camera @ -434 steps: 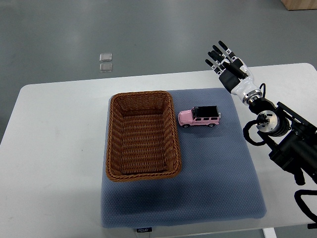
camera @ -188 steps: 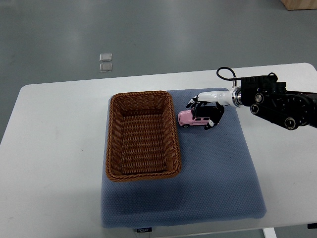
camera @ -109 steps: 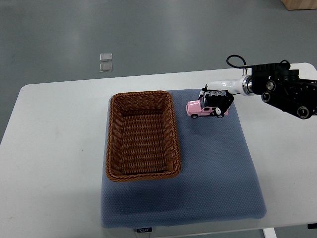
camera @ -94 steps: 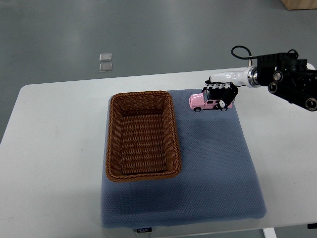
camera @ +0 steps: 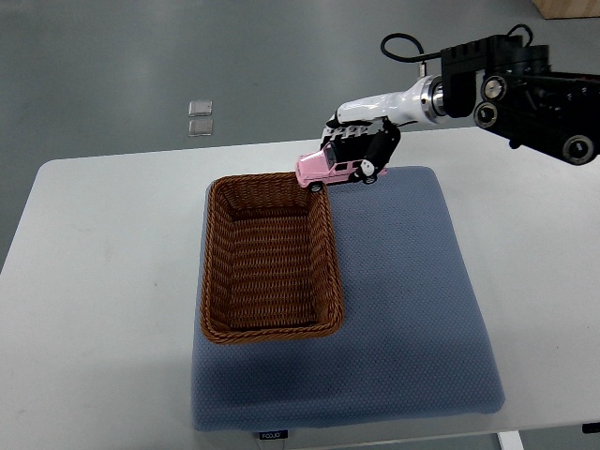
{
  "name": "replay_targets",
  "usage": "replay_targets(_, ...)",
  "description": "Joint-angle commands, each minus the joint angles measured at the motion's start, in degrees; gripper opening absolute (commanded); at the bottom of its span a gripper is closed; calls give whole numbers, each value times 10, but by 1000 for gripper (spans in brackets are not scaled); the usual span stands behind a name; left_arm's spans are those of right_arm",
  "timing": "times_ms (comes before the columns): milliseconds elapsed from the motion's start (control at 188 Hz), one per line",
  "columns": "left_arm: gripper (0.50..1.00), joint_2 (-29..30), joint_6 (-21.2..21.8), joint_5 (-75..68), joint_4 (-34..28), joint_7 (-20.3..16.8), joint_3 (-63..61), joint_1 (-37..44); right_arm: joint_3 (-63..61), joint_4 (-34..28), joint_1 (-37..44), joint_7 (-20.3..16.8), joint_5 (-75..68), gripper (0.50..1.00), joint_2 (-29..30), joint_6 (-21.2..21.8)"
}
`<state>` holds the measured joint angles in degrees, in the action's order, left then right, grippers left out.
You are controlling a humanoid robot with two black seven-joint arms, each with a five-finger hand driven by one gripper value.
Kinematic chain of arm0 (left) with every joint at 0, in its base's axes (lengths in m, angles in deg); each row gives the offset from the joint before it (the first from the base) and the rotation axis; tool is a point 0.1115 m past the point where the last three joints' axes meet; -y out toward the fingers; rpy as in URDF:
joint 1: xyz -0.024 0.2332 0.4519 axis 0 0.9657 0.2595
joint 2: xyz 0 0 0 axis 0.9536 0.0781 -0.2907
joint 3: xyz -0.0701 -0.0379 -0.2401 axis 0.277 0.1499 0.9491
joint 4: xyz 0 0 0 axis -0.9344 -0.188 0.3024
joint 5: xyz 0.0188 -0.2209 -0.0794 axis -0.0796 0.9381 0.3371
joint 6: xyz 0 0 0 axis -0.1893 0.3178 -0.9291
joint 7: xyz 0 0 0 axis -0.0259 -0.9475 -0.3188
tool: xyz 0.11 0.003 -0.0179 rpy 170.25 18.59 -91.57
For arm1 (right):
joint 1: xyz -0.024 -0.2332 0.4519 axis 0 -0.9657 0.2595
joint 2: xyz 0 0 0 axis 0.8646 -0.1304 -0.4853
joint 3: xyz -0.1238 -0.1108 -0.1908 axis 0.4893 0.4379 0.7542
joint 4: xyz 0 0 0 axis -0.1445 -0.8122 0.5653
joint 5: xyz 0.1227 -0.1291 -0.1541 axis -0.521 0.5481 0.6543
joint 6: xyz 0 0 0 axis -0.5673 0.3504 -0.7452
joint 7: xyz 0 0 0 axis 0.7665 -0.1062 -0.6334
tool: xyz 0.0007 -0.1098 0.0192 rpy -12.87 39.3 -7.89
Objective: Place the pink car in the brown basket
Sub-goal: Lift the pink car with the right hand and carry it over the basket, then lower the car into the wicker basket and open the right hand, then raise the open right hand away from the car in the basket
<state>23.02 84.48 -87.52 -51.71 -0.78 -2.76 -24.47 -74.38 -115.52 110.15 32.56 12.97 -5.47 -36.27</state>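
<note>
One brown basket [camera: 270,258] sits empty on the left half of a blue-grey mat [camera: 412,309] that covers the middle of the white tabletop [camera: 103,272]. Just past the basket's far right corner, the pink car [camera: 330,167] hangs in the air, nose tipped down toward the rim, clamped from above in the curled fingers of the right hand [camera: 361,141], whose arm enters from the right. This looks like the carry step. Next, the hand should travel further left and nearer, over the basket's open middle, then lower and let go.
</note>
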Motion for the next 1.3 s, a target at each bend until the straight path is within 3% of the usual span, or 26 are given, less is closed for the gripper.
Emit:
replay_targets(0,1000,0,1,0,-1,-1,0,0,8,39,-1,0,0,500,65,-3)
replay_targets(197,1000,0,1,0,3,-1,0,0,33,90,-7,0,1,500,150,-29)
replay_targets(464,1000,0,0,0,1,0,0,-1,42,107,-31,1,0,509,173,-42)
replay_targets(592,1000,0,0,1,1,-1,0,0,41,119,-44,1,0,556,185,-49)
replay_targets(725,1000,0,1,1,1,0,0,0,40,132,-63,6,1,654,186,-55)
replay_targets(891,1000,0,0,0,0,0,0,0,34,134,-68,7,1,881,186,-62)
replay_targets(1035,1000,0,0,0,0,0,0,0,12,135,-66,8,-7,901,183,-61)
replay_targets(1269,1000,0,0,0,0,0,-1,0,-114,134,-69,8,-68,905,122,-53)
replay_targets(1296,1000,0,1,0,0,0,-1,0,-170,134,-94,9,-111,905,93,-57)
